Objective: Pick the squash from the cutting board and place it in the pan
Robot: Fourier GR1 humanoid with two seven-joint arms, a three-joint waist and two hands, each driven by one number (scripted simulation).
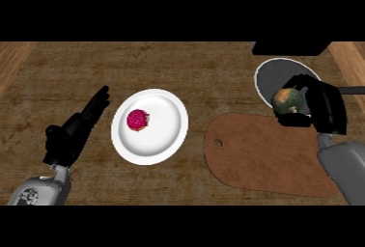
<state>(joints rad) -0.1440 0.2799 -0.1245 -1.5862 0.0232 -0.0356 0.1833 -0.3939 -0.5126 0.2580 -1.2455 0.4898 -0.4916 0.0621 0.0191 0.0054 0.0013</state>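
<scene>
A green and orange squash [287,100] hangs over the near edge of the dark pan [274,76] at the upper right. My right hand [318,103] is curled round it from the right and hides part of it. The brown cutting board [264,157] lies below the pan with nothing on it. At the left of the counter my left hand [75,130] rests open, fingers straight and pointing away.
A white plate [160,140] with a pink-red piece of food [137,120] stands between my hands. The pan's black handle [351,89] sticks out to the right. A dark object [291,47] sits at the top edge behind the pan.
</scene>
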